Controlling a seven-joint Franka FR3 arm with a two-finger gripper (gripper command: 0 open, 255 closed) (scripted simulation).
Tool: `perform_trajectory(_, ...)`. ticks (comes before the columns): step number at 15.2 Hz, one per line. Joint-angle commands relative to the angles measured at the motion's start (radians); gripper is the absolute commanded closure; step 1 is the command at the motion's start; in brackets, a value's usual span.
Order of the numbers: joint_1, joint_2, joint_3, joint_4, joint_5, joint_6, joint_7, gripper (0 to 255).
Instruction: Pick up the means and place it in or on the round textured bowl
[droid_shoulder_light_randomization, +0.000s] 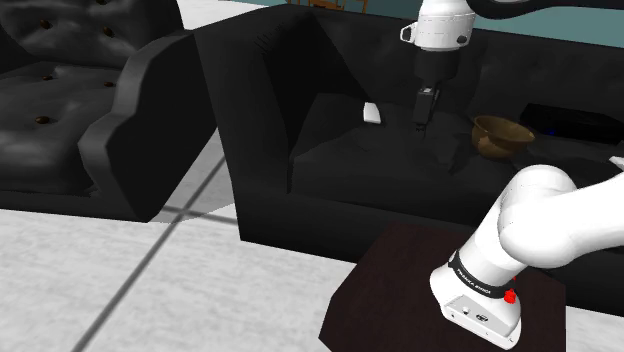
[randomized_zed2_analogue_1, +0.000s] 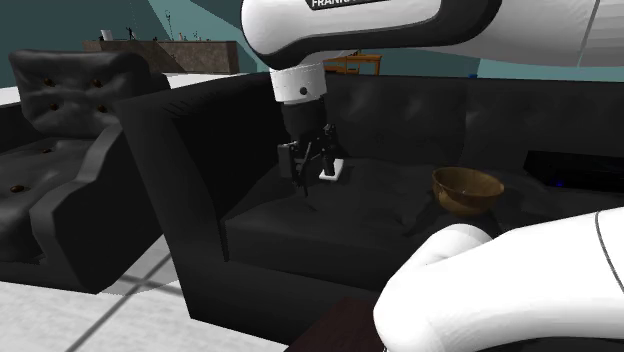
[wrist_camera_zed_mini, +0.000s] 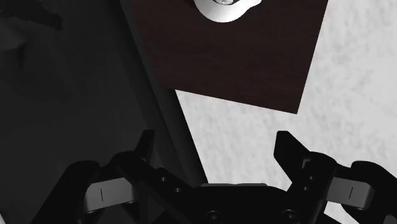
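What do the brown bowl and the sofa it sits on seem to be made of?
Bowl: probably wood, going by its warm brown colour and dull sheen. Sofa: looks like black leather, with soft glossy highlights and creased cushions, though it could be vinyl.

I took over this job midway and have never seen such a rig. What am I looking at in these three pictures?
One white arm stands on a dark box, with a black two-finger gripper. The shoulder view looks from beside the box onto a black sofa. The second exterior view shows that sofa from another angle. The wrist view looks along the gripper, back at the box and floor. On the seat lie a white object and a brown bowl. The gripper hangs over the seat near the white object, open, holding nothing.
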Motion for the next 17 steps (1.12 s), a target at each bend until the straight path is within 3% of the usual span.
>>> perform_trajectory(1, 0.000, 0.000, 0.000, 0.000, 0.000, 0.000, 0.000, 0)
perform_trajectory(9, -0.096, 0.284, -0.039, 0.104, -0.011, 0.191, 0.123, 0)
perform_trajectory(17, -0.174, 0.557, -0.094, 0.266, -0.009, 0.317, 0.233, 0)
